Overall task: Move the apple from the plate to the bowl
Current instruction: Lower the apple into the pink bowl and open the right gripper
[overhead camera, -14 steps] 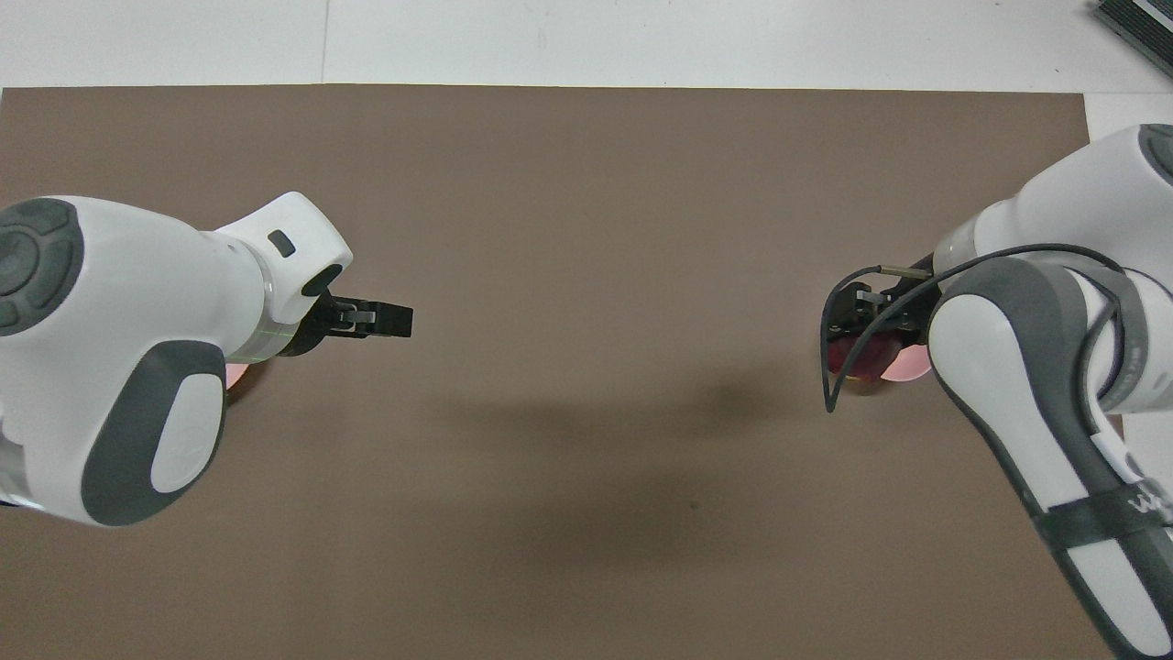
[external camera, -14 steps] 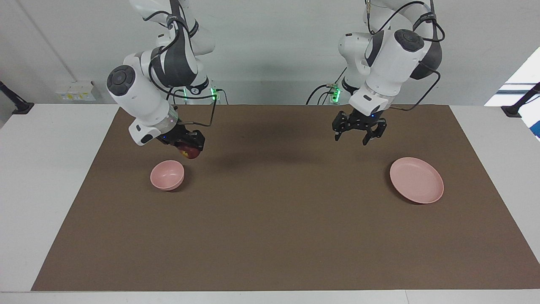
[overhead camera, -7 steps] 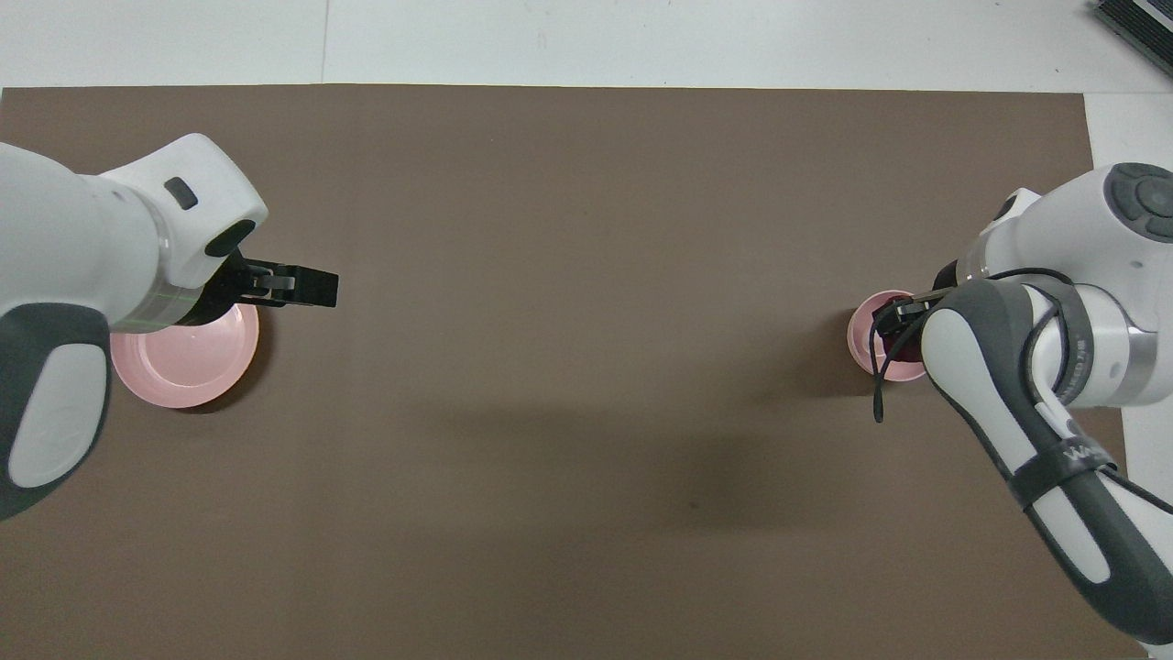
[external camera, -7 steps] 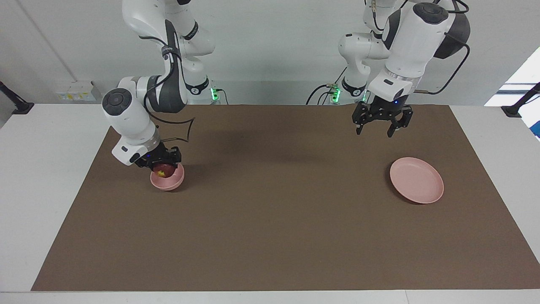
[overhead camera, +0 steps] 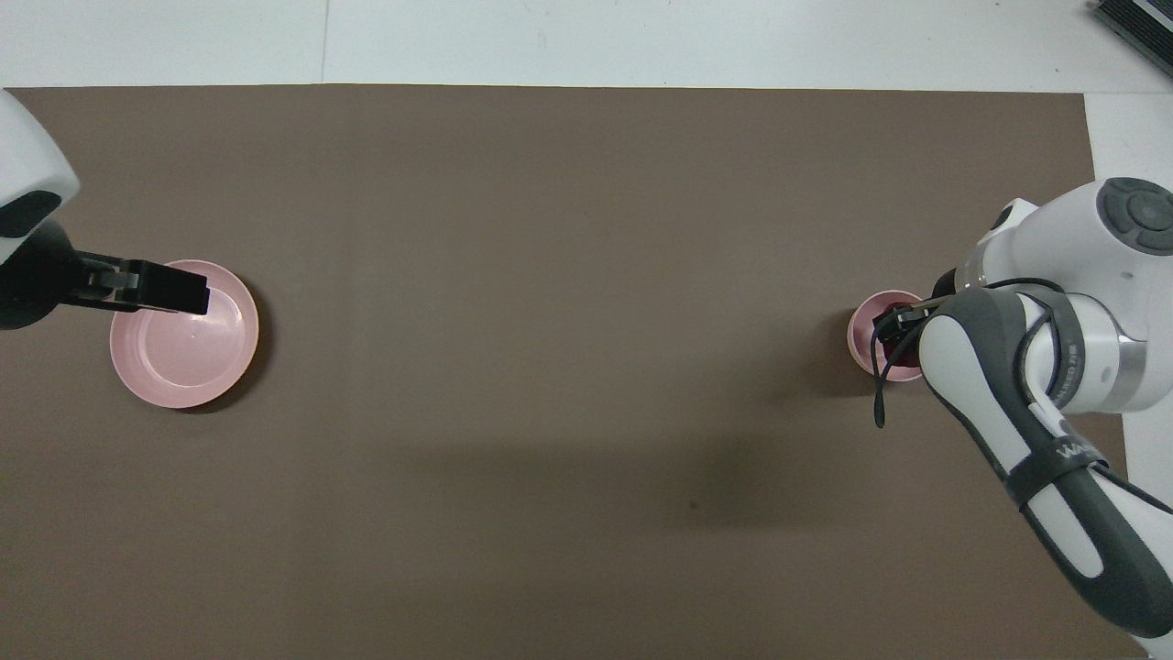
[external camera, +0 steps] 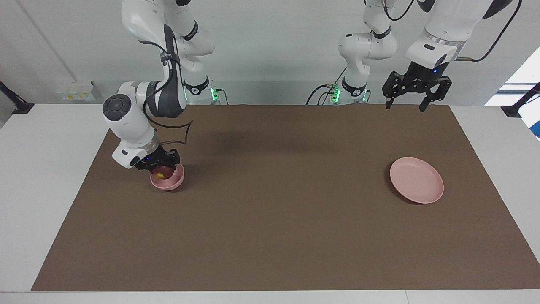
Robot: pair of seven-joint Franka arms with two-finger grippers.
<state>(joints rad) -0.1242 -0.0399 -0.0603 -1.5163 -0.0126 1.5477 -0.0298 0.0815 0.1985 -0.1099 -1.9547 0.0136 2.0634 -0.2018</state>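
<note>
The dark red apple (external camera: 162,171) with its yellowish patch is held at the rim of the small pink bowl (external camera: 174,182) toward the right arm's end of the table. My right gripper (external camera: 161,168) hovers just above the bowl and is shut on the apple. In the overhead view the bowl (overhead camera: 860,332) and apple (overhead camera: 904,360) are mostly covered by the right arm. The flat pink plate (external camera: 417,180) lies bare toward the left arm's end and also shows in the overhead view (overhead camera: 183,353). My left gripper (external camera: 405,108) is open and empty, raised high above the plate's side of the mat.
A brown mat (external camera: 278,219) covers the table, with white table surface (external camera: 46,177) around it. Only the bowl and the plate stand on the mat.
My right gripper came down with the apple from beside the bowl to just above it, then held still. My left gripper rose and drew back from mid-mat toward its own end.
</note>
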